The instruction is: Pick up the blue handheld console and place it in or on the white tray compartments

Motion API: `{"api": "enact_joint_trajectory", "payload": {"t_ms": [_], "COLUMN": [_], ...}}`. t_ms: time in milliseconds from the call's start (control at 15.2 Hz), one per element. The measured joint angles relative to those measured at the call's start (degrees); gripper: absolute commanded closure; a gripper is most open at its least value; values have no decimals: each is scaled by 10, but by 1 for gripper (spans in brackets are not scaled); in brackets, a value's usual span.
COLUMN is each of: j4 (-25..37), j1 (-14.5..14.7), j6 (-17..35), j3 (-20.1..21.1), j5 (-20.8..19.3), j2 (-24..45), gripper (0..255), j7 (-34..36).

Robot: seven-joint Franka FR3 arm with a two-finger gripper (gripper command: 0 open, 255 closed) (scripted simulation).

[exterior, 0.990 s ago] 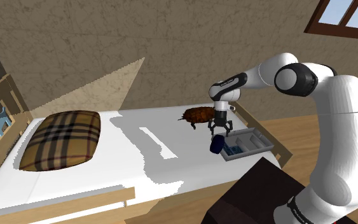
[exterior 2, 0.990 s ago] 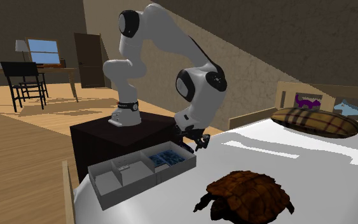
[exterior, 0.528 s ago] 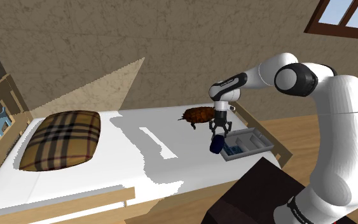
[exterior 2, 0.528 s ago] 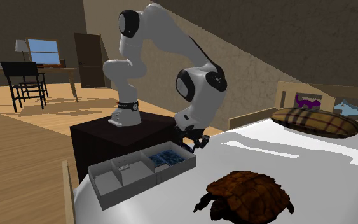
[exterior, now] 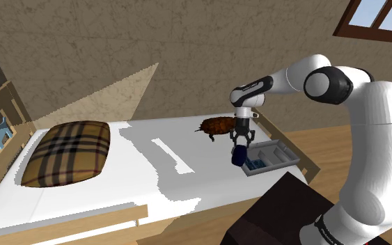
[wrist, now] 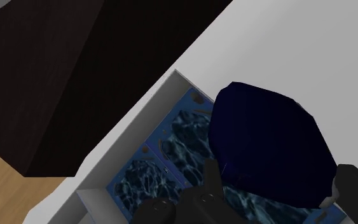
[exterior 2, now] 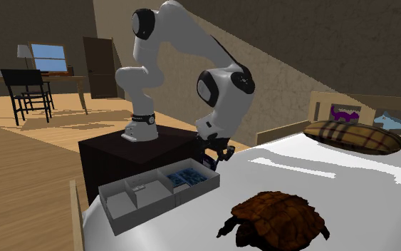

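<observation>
My gripper (exterior: 239,147) is shut on the dark blue handheld console (exterior: 237,158), which hangs below the fingers just above the bed. It hovers at the end of the white tray (exterior: 279,159) that lies on the bed's edge by the stand. In the wrist view the console (wrist: 266,146) sits clasped between my fingers (wrist: 211,183), over the tray's end compartment (wrist: 171,159), whose floor is patterned blue. From the second exterior view my gripper (exterior 2: 214,157) is right beside that blue compartment (exterior 2: 187,173) of the tray (exterior 2: 131,207).
A brown turtle figure (exterior: 217,126) (exterior 2: 277,217) lies on the white bed behind the gripper. A plaid pillow (exterior: 69,152) rests at the bed's far end. The dark stand (exterior 2: 127,153) is next to the tray, with wooden floor around it.
The arm's elbow has lifted a little and the gripper, still holding the console, has shifted slightly toward the tray. Everything else is unchanged.
</observation>
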Motion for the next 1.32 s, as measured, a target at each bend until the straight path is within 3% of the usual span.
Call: {"api": "enact_joint_trajectory", "payload": {"t_ms": [1320], "j4": [18], "j1": [-12], "j6": [-108], "j3": [-5], "j5": [-5], "j2": [-89], "gripper": [255], "j7": [-2]}}
